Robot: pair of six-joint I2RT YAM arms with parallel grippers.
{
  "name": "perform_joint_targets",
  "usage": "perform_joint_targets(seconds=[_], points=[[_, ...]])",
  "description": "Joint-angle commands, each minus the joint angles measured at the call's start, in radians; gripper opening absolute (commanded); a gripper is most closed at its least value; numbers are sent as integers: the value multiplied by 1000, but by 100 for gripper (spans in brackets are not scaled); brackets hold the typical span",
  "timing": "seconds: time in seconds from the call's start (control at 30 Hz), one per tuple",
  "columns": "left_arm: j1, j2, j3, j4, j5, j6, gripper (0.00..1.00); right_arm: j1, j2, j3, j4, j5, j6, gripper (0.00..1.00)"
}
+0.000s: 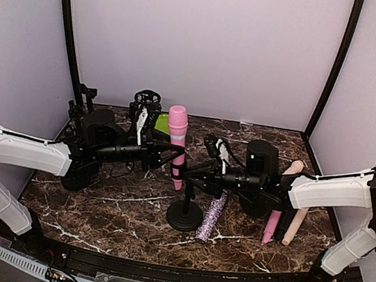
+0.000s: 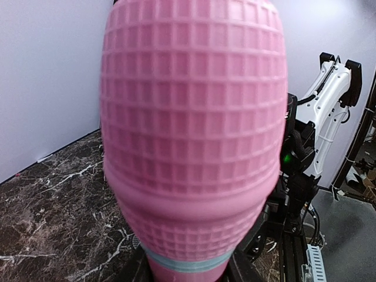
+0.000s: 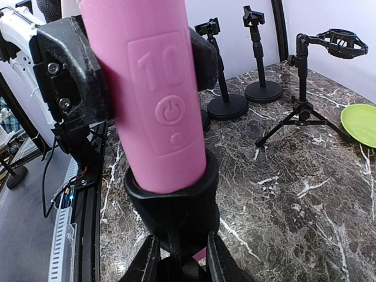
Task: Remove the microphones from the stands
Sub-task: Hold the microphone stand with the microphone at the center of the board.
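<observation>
As left gripper clamps microphone, right gripper pinches stand (well inside table edges)

The top external view looks down from above and behind the arms. It stands far enough back to take in the whole marble table, with the wall across the upper half and the microphone on its stand at centre. The left wrist view sits almost against the microphone's head, which fills mid-frame, and faces the right arm at the right edge. The right wrist view is close to the microphone's body and faces the opposite way, with the left arm at upper left and a green plate at the right edge. All 3 views share the microphone and table.
</observation>
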Motion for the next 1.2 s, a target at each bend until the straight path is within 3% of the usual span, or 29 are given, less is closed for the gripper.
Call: perform_joint_targets(seconds=[0.0, 0.23, 0.5, 0.73, 0.97, 1.17], points=[[-8, 7, 36, -44, 12, -13, 18, 46, -19, 2, -60, 114, -33, 10], [-20, -8, 41, -137, -94, 40, 43, 98, -44, -26, -61, 285, -51, 0], [-47, -7, 29, -157, -158, 70, 56, 110, -55, -50, -18, 327, -25, 0], [-59, -27, -6, -48, -207, 33, 45, 124, -40, -46, -35, 351, -21, 0], [-59, -4, 30, -50, -201, 6, 40, 146, -50, -59, -64, 383, -23, 0], [-59, -22, 10, -13, -239, -35, 23, 165, -69, -61, -108, 413, -32, 0]])
